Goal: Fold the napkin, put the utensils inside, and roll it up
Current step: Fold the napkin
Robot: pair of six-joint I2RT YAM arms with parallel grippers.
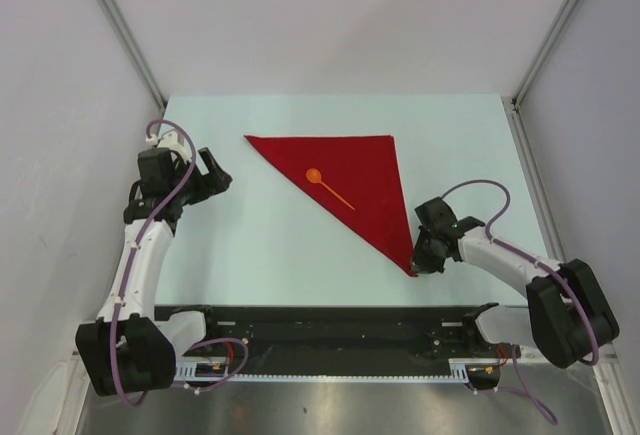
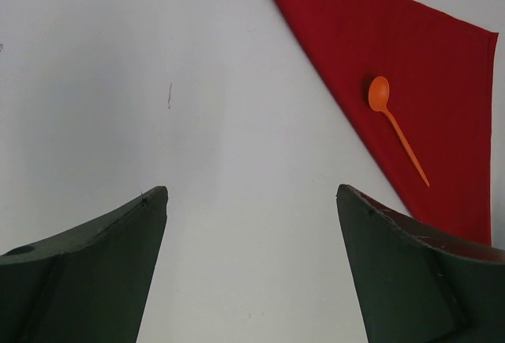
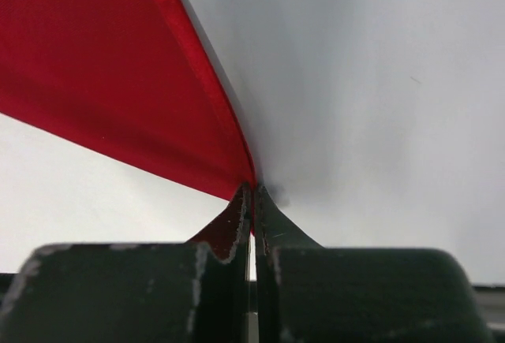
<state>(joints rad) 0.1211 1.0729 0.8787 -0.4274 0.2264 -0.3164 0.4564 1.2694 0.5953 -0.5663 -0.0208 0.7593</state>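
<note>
Napkin (image 1: 350, 180), red, folded to a triangle, orange spoon (image 1: 328, 187) lying on it; right gripper (image 1: 416, 266) pinched closed on its near corner; left gripper (image 1: 218, 177) spread wide, empty, at left.

A lab test booth: bare white walls (image 1: 350, 15), 2 aluminium posts (image 1: 120, 30), pale table (image 1: 250, 245).

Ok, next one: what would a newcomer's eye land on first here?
The red napkin, folded into a triangle in the middle of the table, with a small orange spoon lying on it. Next, the right gripper shut on the napkin's near corner, while the left gripper hangs open off to the left.
</note>
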